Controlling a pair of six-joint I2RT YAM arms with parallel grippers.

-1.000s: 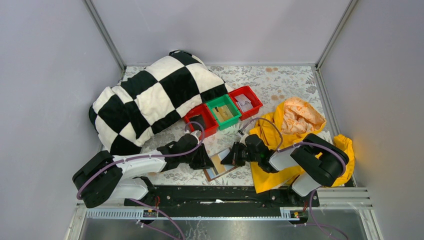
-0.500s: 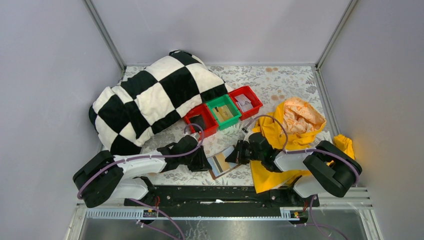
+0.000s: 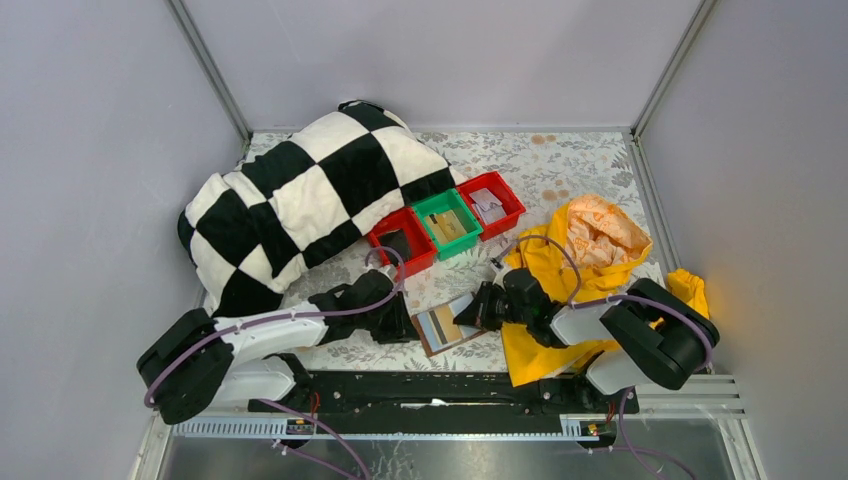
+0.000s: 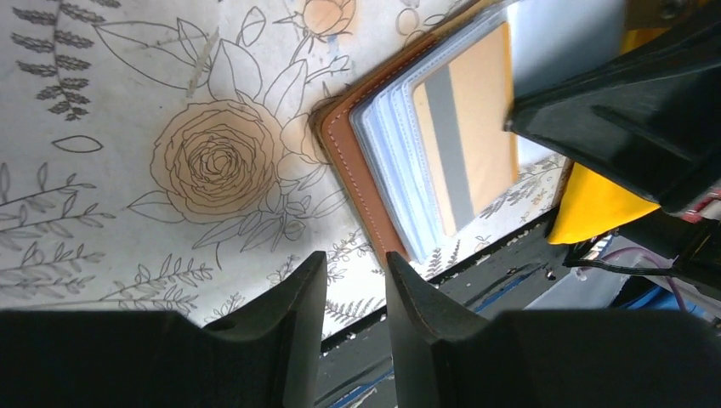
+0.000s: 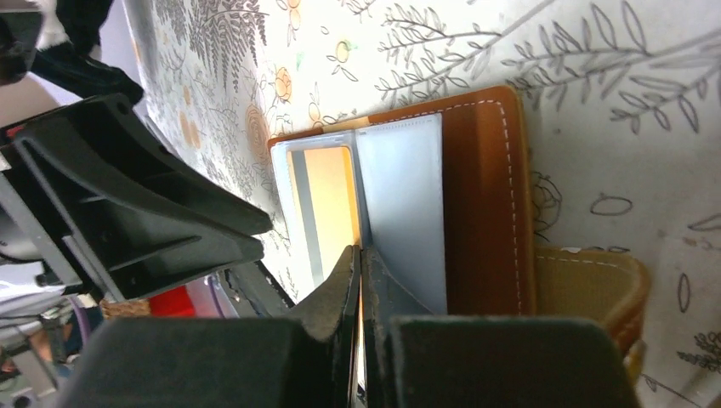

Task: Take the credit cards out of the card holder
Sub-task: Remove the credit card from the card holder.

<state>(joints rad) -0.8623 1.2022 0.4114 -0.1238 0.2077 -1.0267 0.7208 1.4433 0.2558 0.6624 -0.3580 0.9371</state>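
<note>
Down at the near edge of the table (image 3: 560, 165), between the two arms, the card holder (image 4: 355, 170) lies open, with a tan credit card (image 4: 472, 127) showing in its pocket. From above, the holder sits at three o'clock from the left gripper (image 4: 355, 262), which hangs just beside the brown border, fingers narrowly parted and empty. The right gripper (image 5: 359, 255) is nearer. It is pressed shut, tips on the pocket by the card's long edge, though whether they nip a leaf I cannot tell. The card's long axis runs roughly eleven to five, but I'd guess it must slide out sideways.
</note>
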